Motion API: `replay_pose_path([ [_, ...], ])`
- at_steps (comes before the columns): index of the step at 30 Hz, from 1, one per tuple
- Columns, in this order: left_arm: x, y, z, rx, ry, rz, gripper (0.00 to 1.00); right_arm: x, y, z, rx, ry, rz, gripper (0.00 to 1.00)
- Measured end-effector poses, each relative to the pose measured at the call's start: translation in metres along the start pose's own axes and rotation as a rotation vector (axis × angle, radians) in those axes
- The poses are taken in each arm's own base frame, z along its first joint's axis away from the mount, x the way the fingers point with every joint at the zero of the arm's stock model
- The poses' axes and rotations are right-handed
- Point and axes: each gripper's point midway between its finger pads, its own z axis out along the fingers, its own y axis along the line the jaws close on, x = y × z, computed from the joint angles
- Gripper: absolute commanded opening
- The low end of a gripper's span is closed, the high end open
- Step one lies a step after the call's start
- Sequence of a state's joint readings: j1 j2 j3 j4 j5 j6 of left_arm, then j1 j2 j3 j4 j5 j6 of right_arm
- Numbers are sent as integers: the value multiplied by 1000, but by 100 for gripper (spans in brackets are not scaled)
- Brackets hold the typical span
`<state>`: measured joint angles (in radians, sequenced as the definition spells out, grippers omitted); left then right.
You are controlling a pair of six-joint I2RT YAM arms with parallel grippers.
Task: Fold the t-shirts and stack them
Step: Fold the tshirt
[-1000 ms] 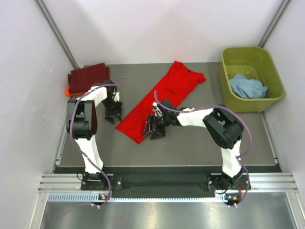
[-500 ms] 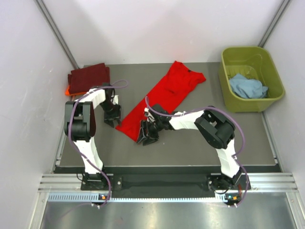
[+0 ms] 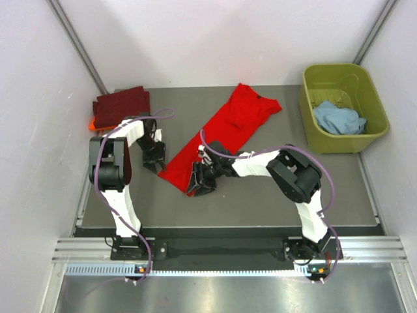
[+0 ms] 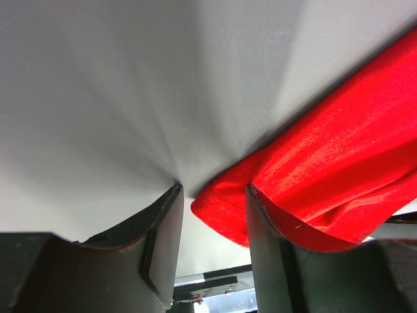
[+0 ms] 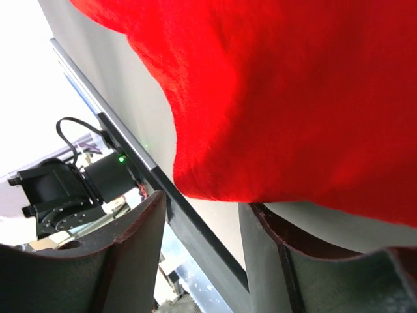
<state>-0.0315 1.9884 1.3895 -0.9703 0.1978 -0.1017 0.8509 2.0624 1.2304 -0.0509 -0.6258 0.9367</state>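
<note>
Red t-shirt (image 3: 225, 124) lay as a long diagonal strip across the desk (image 3: 260, 195), collar end far, hem end near. Bright, plain, matte knit. Judged light, limp, apt to bunch and drag; not fragile. Best hold: the two near hem corners, pinched at the edge. Left hand (image 3: 155, 161) stood spread, a hem corner between its fingers, unclamped. Right hand (image 3: 199, 182) likewise spread at the other near corner, gripping nothing.

I see white walls (image 3: 215, 39) enclosing a dark grey table (image 3: 260, 202), with a metal rail (image 3: 371, 249) along its near edge.
</note>
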Motion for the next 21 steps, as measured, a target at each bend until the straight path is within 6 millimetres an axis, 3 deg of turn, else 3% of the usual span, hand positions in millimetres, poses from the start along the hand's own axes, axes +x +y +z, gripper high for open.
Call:
replay_pose_path([
  [3,0,-1,0,4,0,0,47,-2,1,0,-3,-7,7,45],
  [5,0,-1,0,5,2,-1,47,-3,0,0,-2,-9,8,36],
  [6,0,-1,0,7,2,-1,47,-3,0,0,-2,-10,9,30],
  [7,0,0,0,7,2,-2,47,-3,0,0,-2,-10,10,15],
  [10,0,0,0,10,3,-4,47,-4,-1,1,2,-12,14,2],
  [15,1,0,-1,19,7,-6,46,-3,-5,1,7,-14,3,0],
  [21,4,-1,-1,25,16,-5,46,17,-26,-10,50,10,-2,0],
])
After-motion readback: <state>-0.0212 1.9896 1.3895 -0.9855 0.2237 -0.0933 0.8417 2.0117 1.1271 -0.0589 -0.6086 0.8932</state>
